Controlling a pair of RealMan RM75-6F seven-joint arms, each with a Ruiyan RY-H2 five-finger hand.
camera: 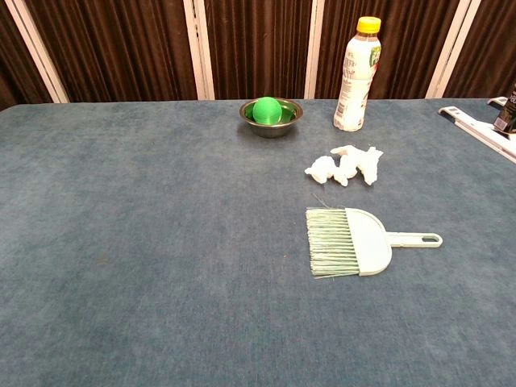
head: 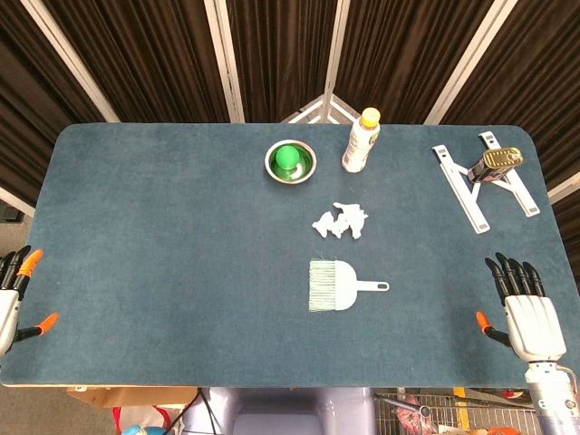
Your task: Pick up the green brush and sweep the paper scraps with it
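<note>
While both hands lay open and empty | green brush [head: 337,286] sat untouched, well left of right hand [head: 528,313] | paper scraps [head: 341,220] unswept beyond; left hand [head: 11,294] idle.

Robot lab or test bay: blue felt-covered table [head: 163,236], dark curtains [head: 154,54] on white-framed panels behind.

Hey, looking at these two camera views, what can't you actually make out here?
- Left hand: cut off by the head view's left edge; absent from the chest view.
- Right hand: head view only, wrist cropped at the bottom.
- Dark can on the white rack: label too small; chest view crops it at the right edge.
- Bottle label: too small to read.
</note>
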